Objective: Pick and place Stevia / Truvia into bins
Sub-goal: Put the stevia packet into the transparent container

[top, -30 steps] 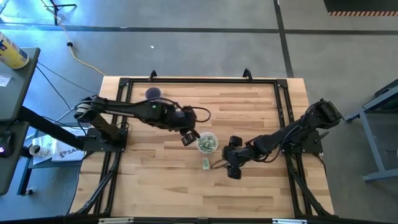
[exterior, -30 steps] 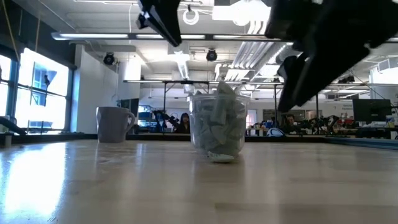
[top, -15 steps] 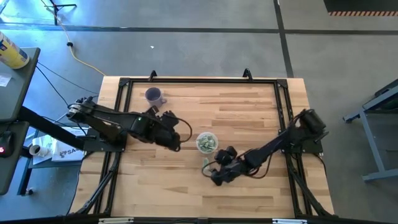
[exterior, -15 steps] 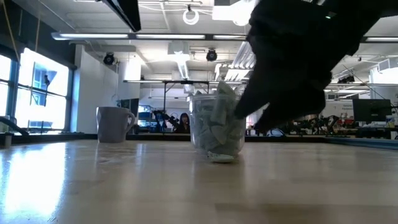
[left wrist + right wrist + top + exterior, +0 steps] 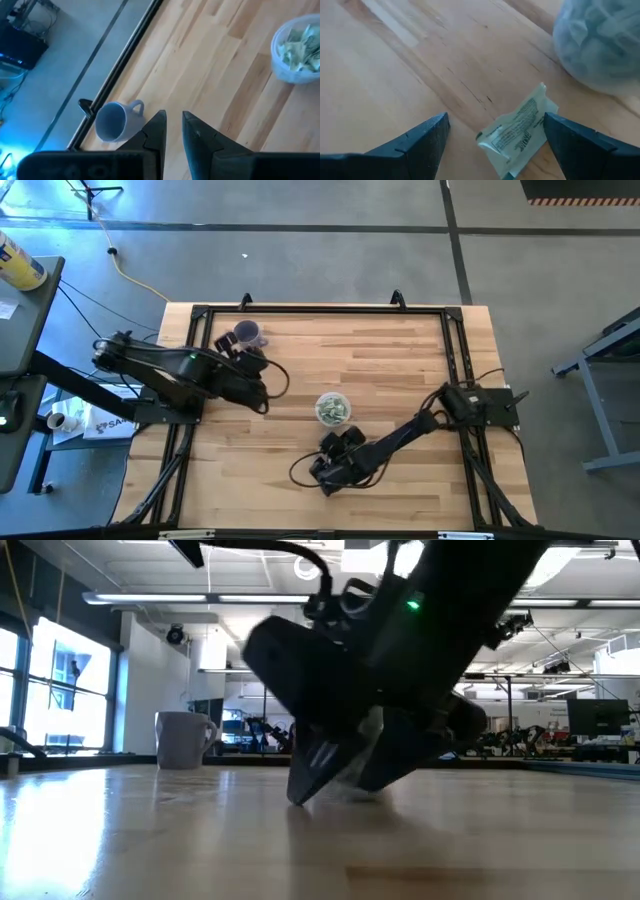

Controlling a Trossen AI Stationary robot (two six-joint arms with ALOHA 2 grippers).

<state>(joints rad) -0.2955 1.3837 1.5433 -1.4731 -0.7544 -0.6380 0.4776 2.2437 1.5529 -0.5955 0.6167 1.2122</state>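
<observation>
Starting at the table's left, the purple mug (image 5: 246, 334) is seen standing near the far corner, handle out, and it plays no part in the job. Just beside it the left gripper (image 5: 247, 356) is still drawing back and up, pulled clear of the middle, probably so that the other arm is given room. Its fingers (image 5: 156, 131) are seen in the left wrist view drawn close together with a narrow slit between them, and nothing is held in that slit.

Further right, near the table's centre, the clear cup (image 5: 333, 408) is found upright and already packed with Stevia sachets (image 5: 302, 44), so most of the sorting is judged done. One stray sachet (image 5: 516, 131) is left lying flat on the wood just beside the cup, not touching it as far as can be told. It is slightly crumpled, with one end raised, which should give the fingers an edge to catch.

To the near side of the cup, the right gripper (image 5: 326, 467) is brought low over the boards, its fingers (image 5: 418, 141) spread wide to either side of the sachet and closed on nothing yet. The wide spread is judged to be a straddle ahead of a pinch.

Printed lines are visible on the sachet's face, but they cannot be read. A white label under the left arm's base shows letters that look like "SA"; the rest is hidden.
</observation>
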